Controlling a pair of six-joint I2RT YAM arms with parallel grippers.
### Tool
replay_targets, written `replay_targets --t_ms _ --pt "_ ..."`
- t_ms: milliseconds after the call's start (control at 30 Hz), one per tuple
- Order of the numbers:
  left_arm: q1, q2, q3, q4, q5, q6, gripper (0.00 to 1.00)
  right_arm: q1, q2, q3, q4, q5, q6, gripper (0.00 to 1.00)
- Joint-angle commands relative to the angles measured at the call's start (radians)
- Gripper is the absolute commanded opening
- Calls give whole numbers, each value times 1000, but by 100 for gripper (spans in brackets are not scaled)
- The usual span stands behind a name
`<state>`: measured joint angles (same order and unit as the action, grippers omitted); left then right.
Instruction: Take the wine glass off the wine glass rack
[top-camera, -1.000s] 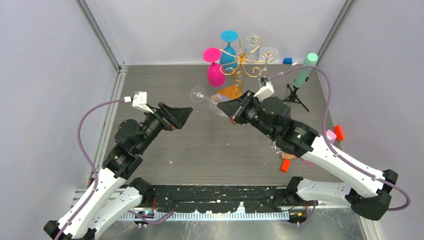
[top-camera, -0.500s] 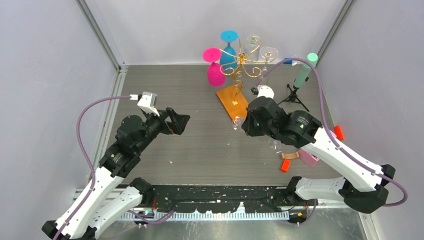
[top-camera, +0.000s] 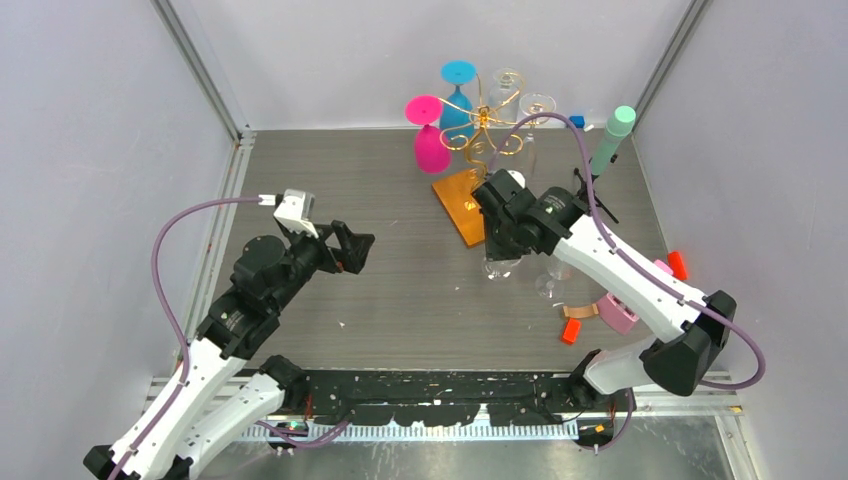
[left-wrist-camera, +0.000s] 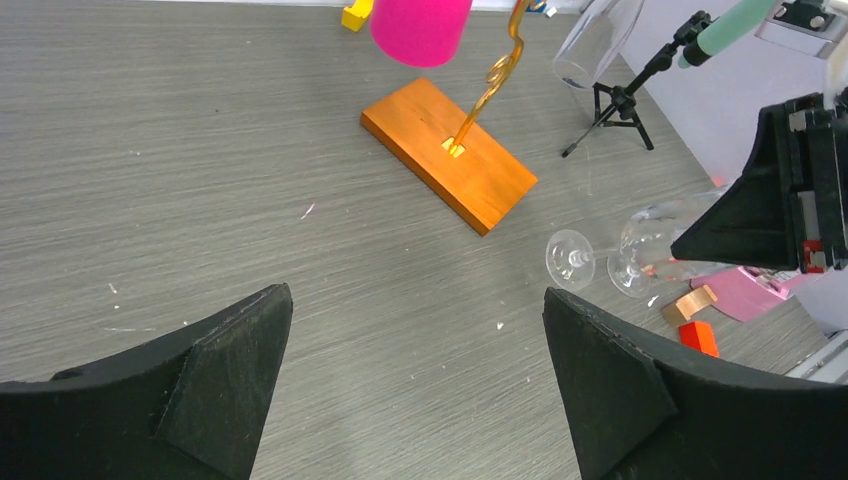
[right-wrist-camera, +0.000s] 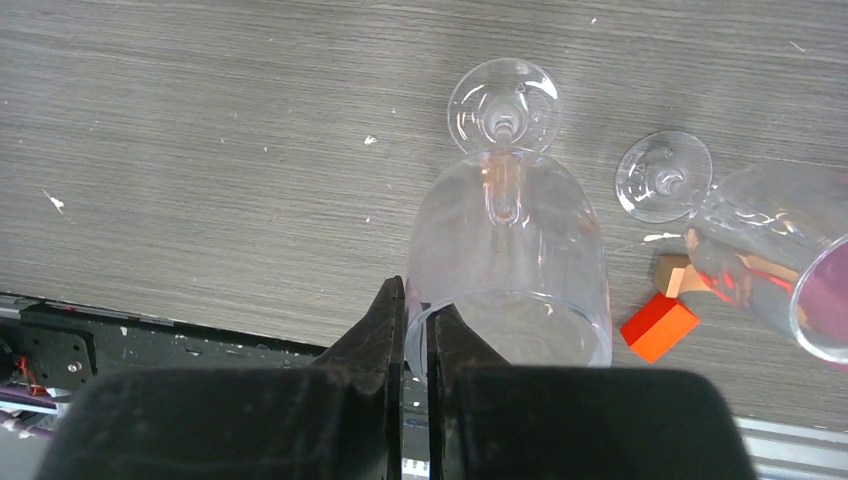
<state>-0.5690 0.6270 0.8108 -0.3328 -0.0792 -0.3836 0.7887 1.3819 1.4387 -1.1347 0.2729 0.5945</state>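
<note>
My right fingers (right-wrist-camera: 385, 340): pinching the wine glass (right-wrist-camera: 510, 250) rim.
My left fingers (left-wrist-camera: 230, 340): wide, empty.
Risk: it tips onto the neighbouring glass (right-wrist-camera: 760, 250) if I release crooked.

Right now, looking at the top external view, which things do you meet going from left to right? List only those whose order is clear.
left gripper → pink glass → gripped clear glass → orange block → mint cylinder → red block
</note>
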Motion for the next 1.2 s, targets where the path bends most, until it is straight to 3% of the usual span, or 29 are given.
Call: replay_targets --t_ms 0,867,1167 --pt "1 -14 -10 9 -24 23 100 -65 -2 9 17 -99 -52 0" --pt "1 -8 -19 6 -47 17 100 -166 30 -90 30 -126 -66 0" --pt "2 -2 -7 -22 -86 13 100 -176 4 -78 22 -99 -24 33"
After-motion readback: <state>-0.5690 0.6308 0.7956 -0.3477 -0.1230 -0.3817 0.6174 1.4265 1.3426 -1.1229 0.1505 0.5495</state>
